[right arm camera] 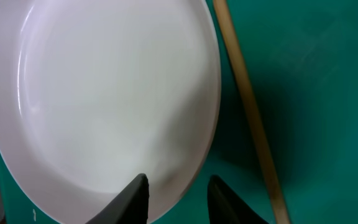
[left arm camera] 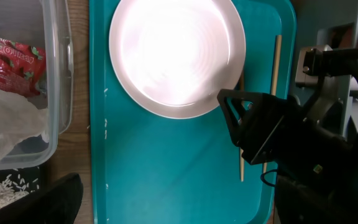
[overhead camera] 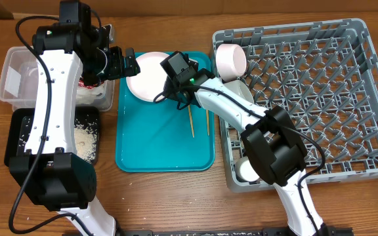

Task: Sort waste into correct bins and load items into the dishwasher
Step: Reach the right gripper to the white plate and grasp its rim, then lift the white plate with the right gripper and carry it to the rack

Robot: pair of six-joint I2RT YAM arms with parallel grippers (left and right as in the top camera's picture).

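The pale pink plate (overhead camera: pixel 146 77) lies at the back of the teal tray (overhead camera: pixel 156 147); it also shows in the left wrist view (left arm camera: pixel 176 56) and the right wrist view (right arm camera: pixel 104 93). My right gripper (overhead camera: pixel 170 90) is closing, its fingers (right arm camera: pixel 178 186) straddling the plate's right rim. Two wooden chopsticks (overhead camera: pixel 191 122) (overhead camera: pixel 208 122) lie on the tray just right of it. My left gripper (overhead camera: pixel 122 64) is open and empty above the tray's left edge. The white napkin (left arm camera: pixel 5 118) and red wrapper (left arm camera: pixel 8 62) are in the clear tub (overhead camera: pixel 12 78). Rice (overhead camera: pixel 85 137) lies in the black tray (overhead camera: pixel 25 124).
The grey dish rack (overhead camera: pixel 320 98) fills the right side. In its left part are the small pink dish (overhead camera: pixel 230 59) on edge, the grey-green bowl (overhead camera: pixel 247 90) and, at the front left corner, the white cup (overhead camera: pixel 247 170). My right arm crosses the rack's left edge.
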